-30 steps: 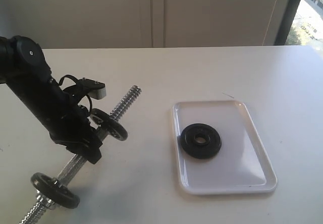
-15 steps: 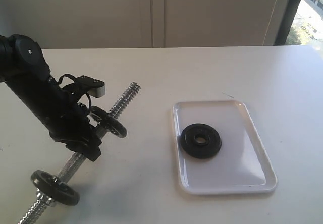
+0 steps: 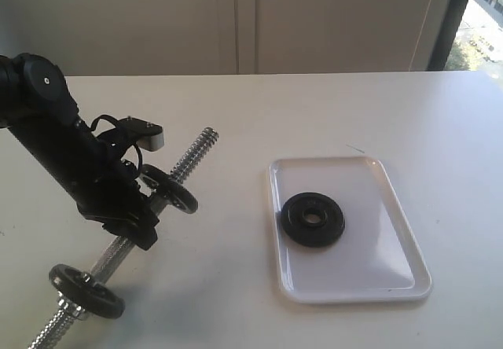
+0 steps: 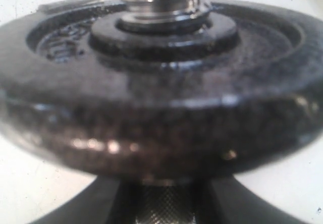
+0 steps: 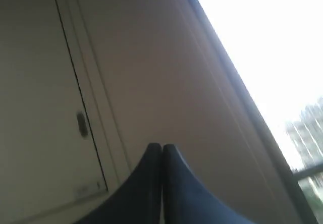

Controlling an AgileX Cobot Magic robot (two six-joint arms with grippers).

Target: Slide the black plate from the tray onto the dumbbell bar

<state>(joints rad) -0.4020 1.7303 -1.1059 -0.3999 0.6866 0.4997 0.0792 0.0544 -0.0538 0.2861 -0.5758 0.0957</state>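
Left end effector point(image 3: 135, 222): clamped on the knurled middle of the dumbbell bar point(image 3: 194, 157), between two mounted discs point(image 3: 177, 198), near the tabletop's point(image 3: 236, 105) left edge.
Right end effector point(image 5: 161, 151): fingers pressed together, holding nothing, aimed at a wall point(image 5: 176, 82); out of the exterior view.
Black plate point(image 3: 292, 222): lies flat in the white tray point(image 3: 369, 247), toward the tabletop's right edge, well apart from both end effectors.
Handling: likely heavy for its size, rigid, and apt to skid on glossy plastic.
Hold: probably a pinch from centre hole to outer rim.
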